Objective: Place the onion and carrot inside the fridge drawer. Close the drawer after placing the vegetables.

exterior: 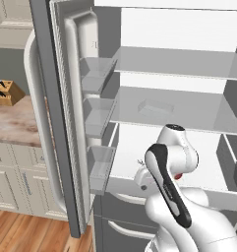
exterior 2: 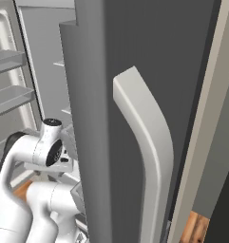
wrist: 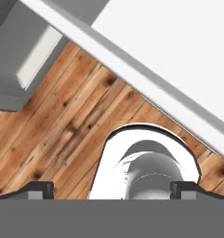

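Gripper point(wrist: 111, 188): fingertips set wide apart – nothing between them, pointing down at the wooden floor point(wrist: 62, 121).
Fridge drawer point(wrist: 178, 51): pale white bin, above and ahead of the hand – pulled out.

Matt grey fridge door point(exterior 2: 111, 95) w/ smooth pale handle point(exterior 2: 149, 142), translucent glass shelves point(exterior: 174, 106), knotty wood floor point(wrist: 71, 125), marble-look counter point(exterior: 14, 125)

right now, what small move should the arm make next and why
Probably move the hand left and lower it in front of the drawer, still facing the wooden floor. The gripper is open with no vegetable between its tips, and the fridge drawer sits beyond the arm.
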Tool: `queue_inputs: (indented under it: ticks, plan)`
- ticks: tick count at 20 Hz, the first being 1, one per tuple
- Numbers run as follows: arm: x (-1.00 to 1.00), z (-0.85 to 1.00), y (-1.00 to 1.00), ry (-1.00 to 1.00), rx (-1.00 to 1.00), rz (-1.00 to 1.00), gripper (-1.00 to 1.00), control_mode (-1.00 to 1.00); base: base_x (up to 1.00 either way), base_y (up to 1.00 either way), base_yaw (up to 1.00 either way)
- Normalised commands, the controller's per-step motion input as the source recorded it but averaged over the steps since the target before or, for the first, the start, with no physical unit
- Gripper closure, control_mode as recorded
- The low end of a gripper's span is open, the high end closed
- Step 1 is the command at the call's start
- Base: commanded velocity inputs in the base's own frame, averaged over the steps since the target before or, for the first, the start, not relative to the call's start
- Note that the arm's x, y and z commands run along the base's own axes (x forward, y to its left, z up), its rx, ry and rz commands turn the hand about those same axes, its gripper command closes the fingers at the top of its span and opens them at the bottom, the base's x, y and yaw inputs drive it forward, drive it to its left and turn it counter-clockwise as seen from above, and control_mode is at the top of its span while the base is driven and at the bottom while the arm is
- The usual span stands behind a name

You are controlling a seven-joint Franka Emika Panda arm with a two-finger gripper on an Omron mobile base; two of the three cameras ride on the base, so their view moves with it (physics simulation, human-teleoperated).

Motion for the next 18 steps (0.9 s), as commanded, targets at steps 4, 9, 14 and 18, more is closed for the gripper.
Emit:
queue_inputs:
  ticks: [4, 9, 14, 18]
  plan:
    - [0.0, -0.35, 0.29, 0.08, 0.0, -0.05, -1.0, -1.0, 0.0, 0.0, 0.0]
    - [0.2, -0.68, 0.11, 0.02, 0.0, 0.0, -1.0, -1.0, 0.0, 0.0, 0.0]
    - [0.3, -0.75, 0.02, 0.0, 0.0, 0.0, -1.0, -1.0, 0.0, 0.0, 0.0]
    - [0.46, -0.55, 0.0, 0.0, 0.0, 0.0, -1.0, -1.0, 0.0, 0.0, 0.0]
